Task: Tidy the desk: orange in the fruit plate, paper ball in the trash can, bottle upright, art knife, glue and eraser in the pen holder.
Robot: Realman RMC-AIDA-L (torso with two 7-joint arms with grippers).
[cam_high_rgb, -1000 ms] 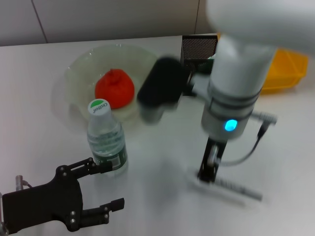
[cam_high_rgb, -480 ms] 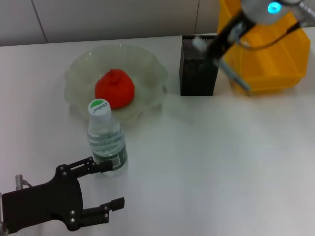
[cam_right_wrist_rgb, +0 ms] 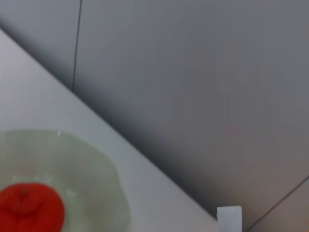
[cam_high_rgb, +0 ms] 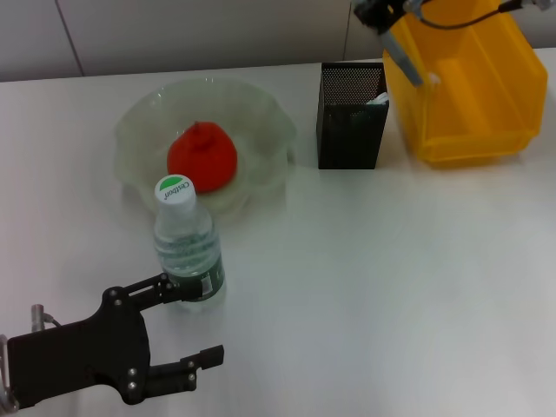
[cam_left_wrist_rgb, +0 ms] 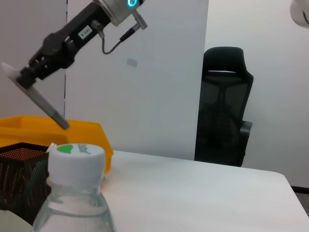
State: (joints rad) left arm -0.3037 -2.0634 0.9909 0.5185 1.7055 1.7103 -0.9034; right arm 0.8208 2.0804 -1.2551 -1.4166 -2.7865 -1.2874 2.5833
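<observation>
Above the holder [cam_high_rgb: 352, 115], the right gripper [cam_high_rgb: 382, 13] clamps a long, flat knife [cam_high_rgb: 401, 59], blade end slanting down toward the black mesh box, probably so it can slide in through the open top. Something pale already pokes out of the holder. Beside it sits a yellow plastic bin [cam_high_rgb: 465, 91]. The orange [cam_high_rgb: 201, 156] rests in the frosted, wavy-rimmed plate [cam_high_rgb: 143, 122]. The clear bottle [cam_high_rgb: 187, 243] stands upright, white cap up. Just beside it waits the left gripper [cam_high_rgb: 178, 326], fingers spread, empty.

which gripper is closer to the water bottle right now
Left. The left gripper sits open just beside the water bottle at the near edge; the right gripper is raised far back above the yellow bin.
</observation>
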